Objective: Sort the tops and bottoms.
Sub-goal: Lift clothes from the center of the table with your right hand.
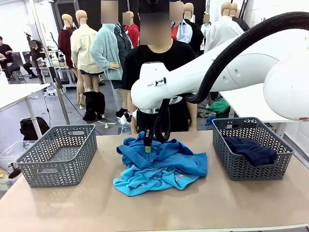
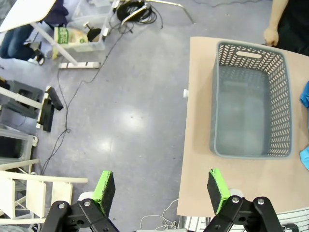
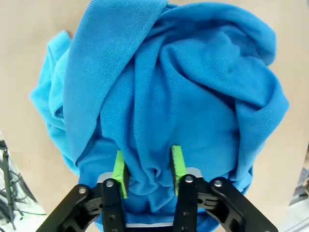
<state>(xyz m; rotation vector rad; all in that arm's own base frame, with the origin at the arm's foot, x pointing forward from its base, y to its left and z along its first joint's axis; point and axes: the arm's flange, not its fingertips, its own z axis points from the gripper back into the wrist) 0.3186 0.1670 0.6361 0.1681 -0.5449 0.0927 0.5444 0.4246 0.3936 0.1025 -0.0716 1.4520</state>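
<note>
Blue tops [image 1: 161,162] lie heaped on the table [image 1: 58,208], the right gripper [image 1: 147,145] down on them; navy bottoms [image 1: 248,150] sit in the right-hand basket [image 1: 241,169]. Off the table's edge the left gripper [image 2: 161,191] hangs spread wide. Right wrist: pads [image 3: 177,162] pinch a blue fold.

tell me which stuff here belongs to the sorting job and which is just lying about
Job: pile of blue and turquoise soft fabric tops; dark navy fabric bottoms; left grey plastic lattice basket; right grey plastic lattice basket; right gripper, pinching the pile.
Lying about: clear plastic floor bin; black floor cables.
</note>
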